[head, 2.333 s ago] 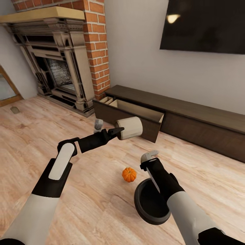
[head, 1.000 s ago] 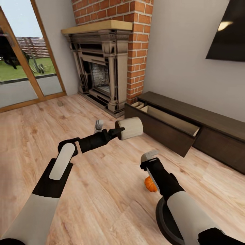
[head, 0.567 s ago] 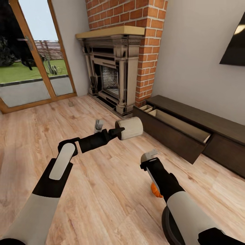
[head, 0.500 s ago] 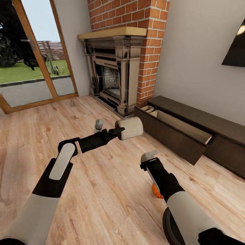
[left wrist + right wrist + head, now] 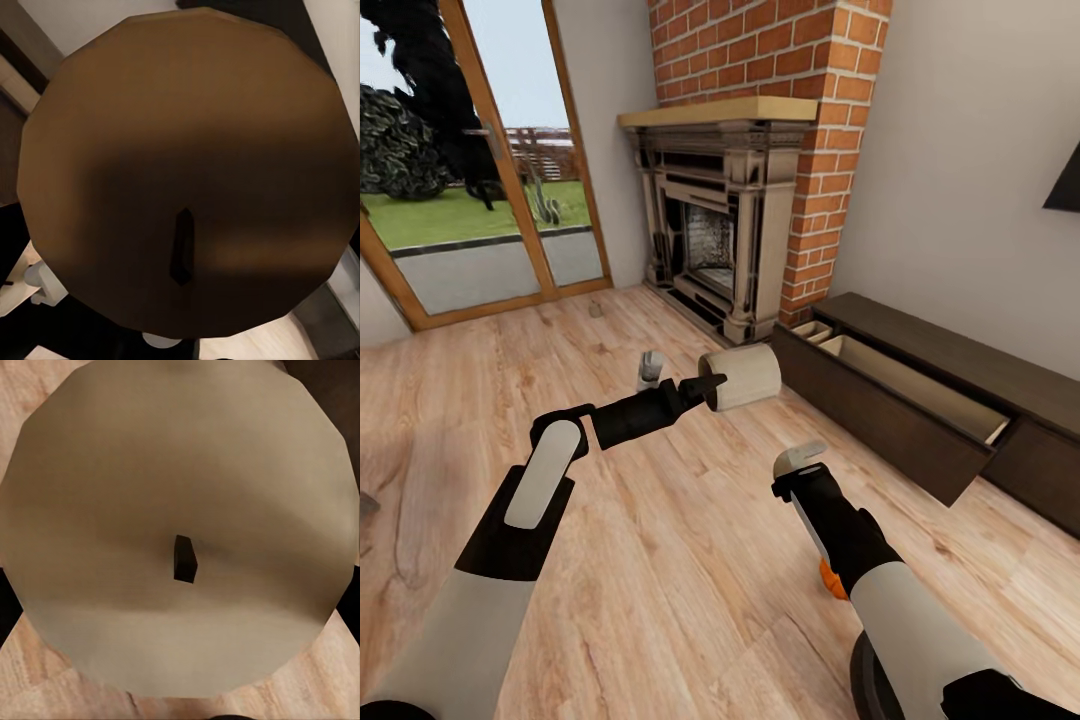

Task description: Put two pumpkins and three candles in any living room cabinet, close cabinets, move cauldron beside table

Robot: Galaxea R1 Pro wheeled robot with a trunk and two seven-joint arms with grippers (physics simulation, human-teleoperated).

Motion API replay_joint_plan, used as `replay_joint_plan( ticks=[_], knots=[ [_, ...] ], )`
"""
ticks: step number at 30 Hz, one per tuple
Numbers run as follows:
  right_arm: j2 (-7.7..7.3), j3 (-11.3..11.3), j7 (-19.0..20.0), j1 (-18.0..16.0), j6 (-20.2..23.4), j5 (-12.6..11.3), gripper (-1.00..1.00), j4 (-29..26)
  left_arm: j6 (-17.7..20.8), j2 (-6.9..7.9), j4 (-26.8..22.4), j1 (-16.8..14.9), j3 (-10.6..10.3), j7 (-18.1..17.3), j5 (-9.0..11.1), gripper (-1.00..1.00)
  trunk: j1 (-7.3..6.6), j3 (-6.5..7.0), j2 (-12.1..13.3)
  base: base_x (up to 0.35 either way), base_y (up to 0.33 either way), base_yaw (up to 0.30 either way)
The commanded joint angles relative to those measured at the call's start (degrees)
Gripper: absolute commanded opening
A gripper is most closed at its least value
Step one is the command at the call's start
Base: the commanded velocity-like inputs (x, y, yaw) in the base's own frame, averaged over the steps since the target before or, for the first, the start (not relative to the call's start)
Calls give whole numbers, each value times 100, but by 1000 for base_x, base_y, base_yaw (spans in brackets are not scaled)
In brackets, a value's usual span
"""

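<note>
Item: candle (image 5: 740, 376), stout cream cylinder, carried sideways above the floor (image 5: 660, 560) in the left claw (image 5: 712, 384), clamped at its end. Second candle (image 5: 180, 532) faced the right wrist camera, wick-end on; the right claw (image 5: 800, 462) likely held it, though its grip could not be told. Judged light, rigid, waxy-smooth; best gripped across the round sides. Cabinet (image 5: 920, 420): drawer open, near right. Pumpkin (image 5: 830, 580): mostly hidden behind the right forearm. Cauldron (image 5: 865, 675): cut off.
</note>
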Motion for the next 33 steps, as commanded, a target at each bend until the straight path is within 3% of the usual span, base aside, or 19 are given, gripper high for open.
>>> replay_joint_plan(
  ticks=[1,20,30,33],
  knots=[
    [0,-1,2,0,0,-4,-100,-1,-3,-2,-1,-1,0,-11,-18,-100,-22,18,42,0,0,4],
    [0,-1,11,0,-1,-6,-100,32,-3,-4,4,1,0,-8,-24,-100,-440,469,804,0,0,-56],
    [0,-1,16,0,-13,-4,-100,64,-3,1,0,-1,0,-17,-19,-100,-659,651,1205,0,0,-3],
    [6,3,12,0,-17,-4,-100,23,-3,4,3,-1,0,-34,-12,-100,-659,651,1205,0,0,12]
  ],
)
